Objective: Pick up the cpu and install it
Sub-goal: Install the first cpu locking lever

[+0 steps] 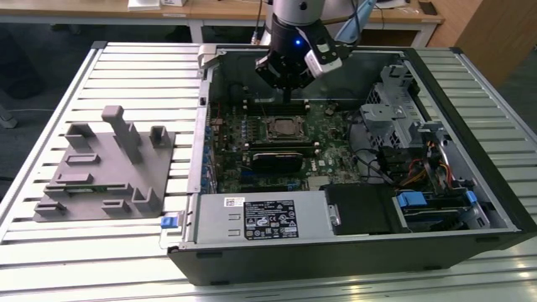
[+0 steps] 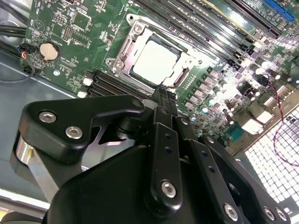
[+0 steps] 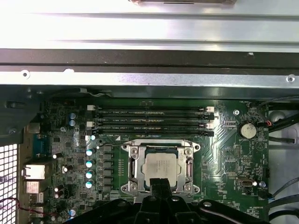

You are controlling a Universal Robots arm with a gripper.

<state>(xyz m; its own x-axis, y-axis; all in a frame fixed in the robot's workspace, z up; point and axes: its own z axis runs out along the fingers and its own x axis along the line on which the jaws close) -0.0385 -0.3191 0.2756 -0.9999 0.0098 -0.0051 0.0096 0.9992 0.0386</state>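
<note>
1. The cpu was seen seated flat inside the socket frame, just beyond the gripper's tips, so installation appeared done.
2. The gripper was held above the motherboard, fingers pressed together, nothing gripped.
3. The computer case was laid open on the desk.

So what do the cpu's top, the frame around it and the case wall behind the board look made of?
The cpu top looks like brushed or matte metal, silvery-white and softly glaring under the light. The socket frame seems bare stamped steel, shiny with cut-outs and screws. The case wall appears to be plain sheet metal, grey with folded edges. The end effector near the socket looks like matte black metal or plastic; which one is unclear.
</note>
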